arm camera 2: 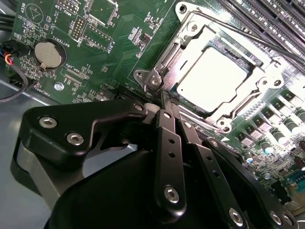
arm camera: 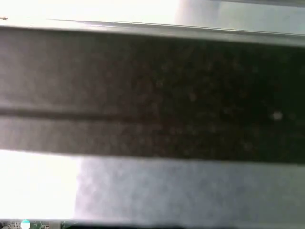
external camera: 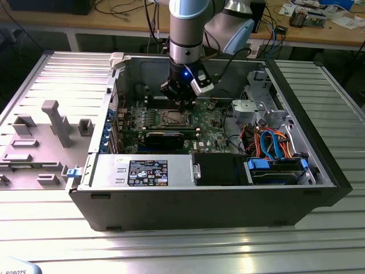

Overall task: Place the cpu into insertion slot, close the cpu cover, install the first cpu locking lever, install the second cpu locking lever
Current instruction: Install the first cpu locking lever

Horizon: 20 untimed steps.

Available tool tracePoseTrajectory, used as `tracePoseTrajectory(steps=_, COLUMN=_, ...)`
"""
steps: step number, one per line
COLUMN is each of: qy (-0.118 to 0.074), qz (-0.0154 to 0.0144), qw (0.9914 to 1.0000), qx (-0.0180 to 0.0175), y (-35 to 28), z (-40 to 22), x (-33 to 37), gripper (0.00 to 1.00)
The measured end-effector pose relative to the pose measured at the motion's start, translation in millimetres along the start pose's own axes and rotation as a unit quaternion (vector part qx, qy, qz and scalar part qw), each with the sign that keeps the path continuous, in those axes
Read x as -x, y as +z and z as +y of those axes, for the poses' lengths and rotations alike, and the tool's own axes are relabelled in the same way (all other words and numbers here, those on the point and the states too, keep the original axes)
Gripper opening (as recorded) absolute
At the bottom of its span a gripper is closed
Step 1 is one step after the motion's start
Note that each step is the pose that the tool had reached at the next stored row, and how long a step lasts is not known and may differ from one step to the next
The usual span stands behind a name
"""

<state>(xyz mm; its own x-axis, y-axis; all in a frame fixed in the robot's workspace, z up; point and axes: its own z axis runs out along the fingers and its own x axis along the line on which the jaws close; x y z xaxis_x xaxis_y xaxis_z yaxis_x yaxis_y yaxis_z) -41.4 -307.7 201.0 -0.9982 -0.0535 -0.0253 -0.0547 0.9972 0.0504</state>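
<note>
Operator: Where is your gripper standing?

Inspector: Your black two-finger gripper (arm camera 2: 164, 98) sits low over the green motherboard (arm camera 2: 114, 43), inside the open grey computer case (external camera: 296, 188). Its fingers are pressed together, tips at the socket's corner, gripping nothing I can make out.

Operator: And the chip?

Inspector: The small square silvery-grey cpu (arm camera 2: 217, 76) lies seated in the socket just beyond your fingertips. The thin silvery metal cpu cover (arm camera 2: 259, 83) lies flat around it, framing it.
</note>
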Motion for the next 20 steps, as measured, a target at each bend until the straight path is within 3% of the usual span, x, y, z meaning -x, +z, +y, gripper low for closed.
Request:
tracePoseTrajectory(steps=5, qy=0.000, qz=0.0000, qw=1.00000, qx=-0.0008, y=1.4, z=-0.1, x=-0.1, gripper=0.11)
tracePoseTrajectory(steps=7, qy=0.000, qz=-0.0001, qw=1.00000, qx=0.0007, y=1.4, z=-0.2, x=-0.1, gripper=0.11)
tracePoseTrajectory(steps=10, qy=0.000, qz=-0.0008, qw=0.99994, qx=0.0105, y=1.6, z=-0.1, x=0.0, gripper=0.11)
tracePoseTrajectory(steps=12, qy=0.000, qz=-0.0012, qw=0.99981, qx=0.0196, y=1.6, z=0.0, x=0.0, gripper=0.11)
tracePoseTrajectory(steps=13, qy=0.001, qz=-0.0016, qw=0.99978, qx=0.0209, y=0.1, z=0.4, x=0.2, gripper=0.11)
tracePoseTrajectory(steps=16, qy=0.000, qz=-0.0014, qw=0.99979, qx=0.0203, y=-7.2, z=0.5, x=0.3, gripper=0.11)
tracePoseTrajectory(steps=20, qy=0.000, qz=-0.0012, qw=0.99980, qx=0.0201, y=-8.2, z=-0.3, x=0.2, gripper=0.11)
